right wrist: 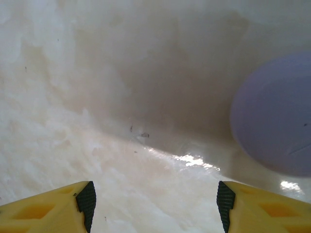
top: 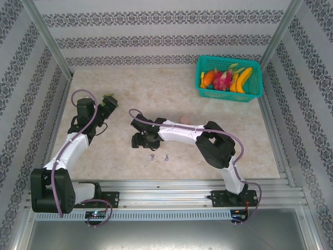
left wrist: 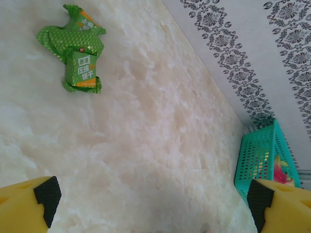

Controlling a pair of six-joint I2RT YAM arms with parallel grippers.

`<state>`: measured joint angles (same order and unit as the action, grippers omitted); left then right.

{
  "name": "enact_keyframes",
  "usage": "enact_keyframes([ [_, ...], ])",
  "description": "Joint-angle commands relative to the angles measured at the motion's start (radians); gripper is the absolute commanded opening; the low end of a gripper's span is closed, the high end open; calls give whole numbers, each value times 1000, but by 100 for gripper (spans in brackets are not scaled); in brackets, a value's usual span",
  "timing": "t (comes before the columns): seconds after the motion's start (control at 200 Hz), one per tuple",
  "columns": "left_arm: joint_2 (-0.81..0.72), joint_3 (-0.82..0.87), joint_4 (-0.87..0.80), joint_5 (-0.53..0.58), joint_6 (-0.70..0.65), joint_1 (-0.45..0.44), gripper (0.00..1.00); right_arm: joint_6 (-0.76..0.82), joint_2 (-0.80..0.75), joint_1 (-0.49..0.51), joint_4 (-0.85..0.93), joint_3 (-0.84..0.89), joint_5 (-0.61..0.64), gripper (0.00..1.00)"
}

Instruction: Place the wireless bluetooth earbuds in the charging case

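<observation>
The right gripper (right wrist: 154, 204) stood parted and empty, low over the table (right wrist: 121, 73) beside a purple case (right wrist: 277, 116); the left gripper (left wrist: 153, 199) gaped empty; two purple earbuds (top: 152, 157) lay loose nearer the table's near edge.

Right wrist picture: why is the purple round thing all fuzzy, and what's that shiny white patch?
Right wrist view: the purple round case is probably too close to the lens, so it blurs; the white patch is light glaring off the glossy table, at the edge of a dark shadow. Left wrist view: the green snack packet looks sharp.
</observation>
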<state>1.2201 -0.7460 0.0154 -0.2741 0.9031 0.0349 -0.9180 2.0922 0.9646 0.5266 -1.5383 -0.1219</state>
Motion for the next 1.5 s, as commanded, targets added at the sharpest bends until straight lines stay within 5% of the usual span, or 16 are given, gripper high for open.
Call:
enact_keyframes([
  [0.0,-16,3,40,-21,13,10,100,-4,5,-26,-5,9,17,68],
  [0.714,-33,8,54,-35,13,10,100,-61,-129,-140,52,61,159,69],
  [1.089,-16,1,46,-3,54,9,100,-380,-7,-94,278,-154,339,73],
  [1.494,-16,8,57,-6,49,8,100,-473,174,-66,492,-421,368,83],
])
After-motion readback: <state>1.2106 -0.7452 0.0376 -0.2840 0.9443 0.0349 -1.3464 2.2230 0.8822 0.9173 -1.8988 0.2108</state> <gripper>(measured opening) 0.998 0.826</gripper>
